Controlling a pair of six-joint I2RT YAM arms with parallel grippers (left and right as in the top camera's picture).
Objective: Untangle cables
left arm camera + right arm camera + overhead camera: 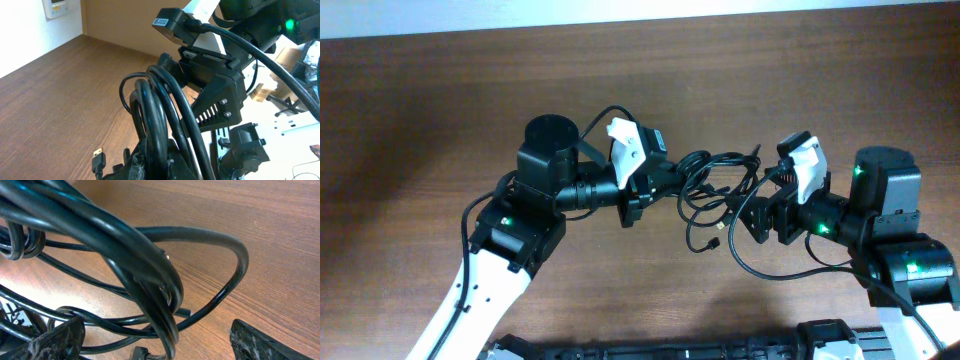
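The cables [715,187] are hanging in a knot between the two arms, running left to right over the surface [440,90]. The left tool [670,180] is pinching the bundle's left end. The right tool [752,208] is gaping wide, loops passing between its fingers, gripping nothing, sitting nearest the loose strands

Gap between left end effector [670,182] and right end effector [752,205] is choked by the cables [715,180], no straight pass. Loops hang between the right one's wide-spread fingers [55,340], clear of the table [440,90]. Gold-tipped plug [99,161] lies low beside the left one. Open room over the table's far edge and far-left side.
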